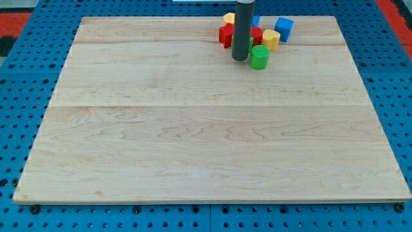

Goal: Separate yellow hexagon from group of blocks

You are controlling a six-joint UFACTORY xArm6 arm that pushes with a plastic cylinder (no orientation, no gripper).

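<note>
Wooden board: my tip touches one green cylinder, holding nothing.

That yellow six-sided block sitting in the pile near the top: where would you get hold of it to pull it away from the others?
I have no gripper, so I push rather than grip. The yellow hexagon sits at the cluster's back left, with the blue triangle beside it and the red star below. My tip is left of the cylinder. I'd probably press the hexagon's right face, the side toward the blue triangle, and slide it leftward.
</note>
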